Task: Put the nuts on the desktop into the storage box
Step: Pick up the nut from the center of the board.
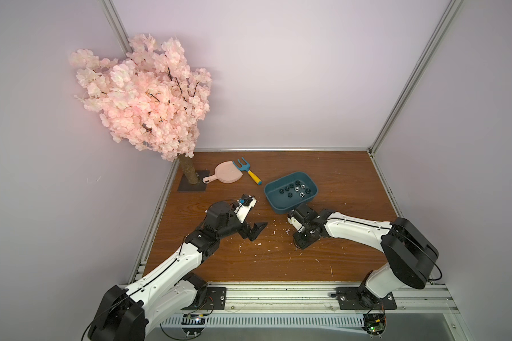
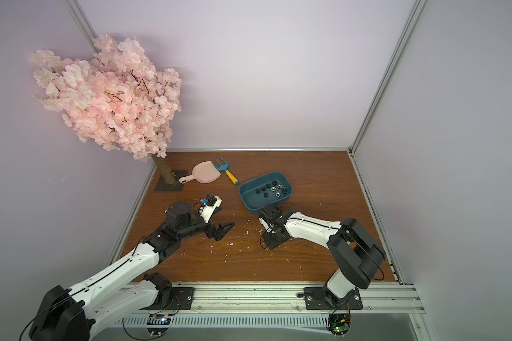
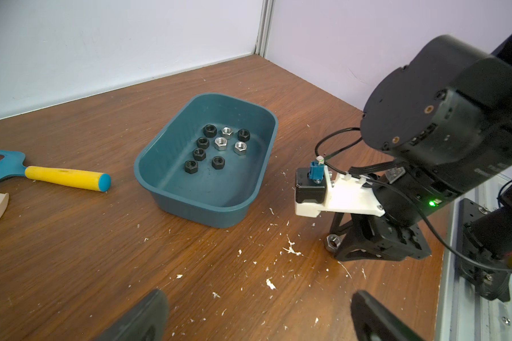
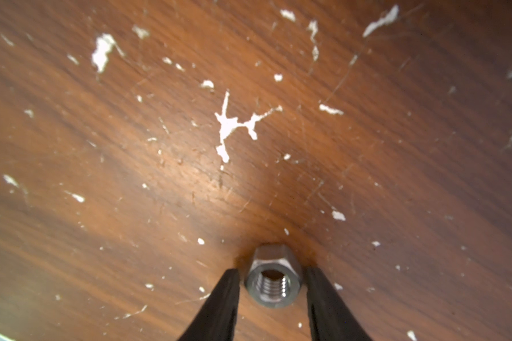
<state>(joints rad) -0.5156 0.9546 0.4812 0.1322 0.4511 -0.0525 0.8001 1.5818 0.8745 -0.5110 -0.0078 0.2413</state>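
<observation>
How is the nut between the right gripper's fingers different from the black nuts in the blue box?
The nut between the fingers of the right gripper is shiny silver; the six black nuts are matte black. It lies alone on the desktop; they sit together in the storage box. All are hexagonal with a centre hole.

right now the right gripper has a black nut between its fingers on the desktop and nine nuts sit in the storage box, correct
Not quite. The nut between the fingers of the right gripper is shiny silver, not black, as the right wrist view shows. It does lie on the desktop, and nine nuts do sit in the storage box.
</observation>
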